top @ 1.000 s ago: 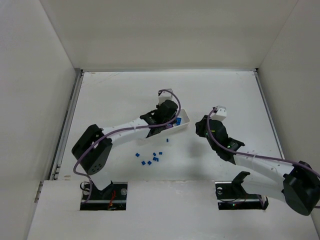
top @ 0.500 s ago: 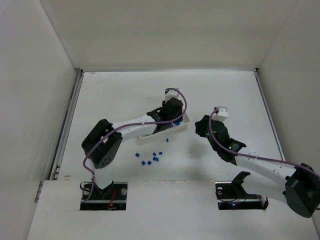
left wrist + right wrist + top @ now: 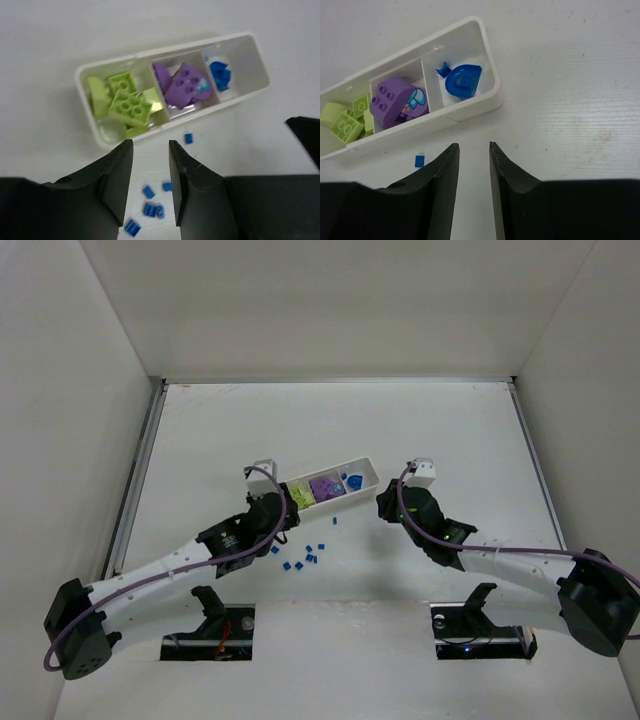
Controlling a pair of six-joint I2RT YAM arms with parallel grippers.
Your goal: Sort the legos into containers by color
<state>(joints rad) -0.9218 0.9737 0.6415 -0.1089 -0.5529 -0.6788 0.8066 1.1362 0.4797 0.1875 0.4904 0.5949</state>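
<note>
Blue bits (image 3: 149, 209): loose on desk (image 3: 50, 40), awaiting the tray (image 3: 470, 109).
Left hand (image 3: 150, 150): over them, parted, empty.
Right hand (image 3: 472, 150): parted, empty.

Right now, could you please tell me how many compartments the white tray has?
3, side by side: one end compartment holds yellow-green bricks, the middle compartment purple blocks, the other end compartment a blue piece. None looks hidden.

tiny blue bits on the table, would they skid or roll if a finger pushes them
The blue bits look flat and far smaller than the left gripper, so probably very light and likely to slide, not roll. They lie clustered, so a pinch may catch two or flick neighbours away.
</note>
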